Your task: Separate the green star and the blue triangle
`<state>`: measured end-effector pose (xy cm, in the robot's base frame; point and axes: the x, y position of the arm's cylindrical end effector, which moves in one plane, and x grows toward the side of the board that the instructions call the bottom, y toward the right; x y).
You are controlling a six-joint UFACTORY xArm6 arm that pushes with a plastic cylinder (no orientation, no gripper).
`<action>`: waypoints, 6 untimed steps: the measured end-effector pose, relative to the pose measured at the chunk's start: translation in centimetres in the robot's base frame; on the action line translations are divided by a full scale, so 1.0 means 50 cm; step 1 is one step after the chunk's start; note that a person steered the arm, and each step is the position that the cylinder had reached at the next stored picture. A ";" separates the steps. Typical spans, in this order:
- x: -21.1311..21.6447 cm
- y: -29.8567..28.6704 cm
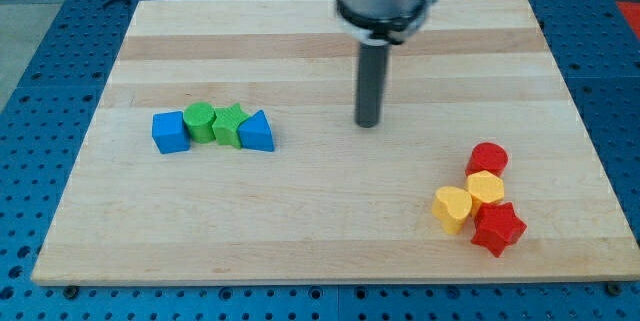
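My tip (368, 124) rested on the desk (330, 231), touching no block. There was no gripper on this arm, only the rod, so nothing was gripped; the arm above its mount was cut off at the view's top. Well off to the view's left of my tip lay a tight row: blue cube (170, 132), green cylinder (200, 121), green star (230, 125) and blue triangle (257, 132), star and triangle touching. The star's outline was partly hidden by its neighbours. Toward the view's bottom right of my tip clustered a red cylinder (488, 158), a yellow block (486, 188), a yellow heart (452, 208) and a red star (497, 229).
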<state>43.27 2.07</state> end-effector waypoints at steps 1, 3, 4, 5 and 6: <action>-0.027 -0.096; -0.050 -0.264; 0.006 -0.262; 0.024 -0.197; 0.024 -0.100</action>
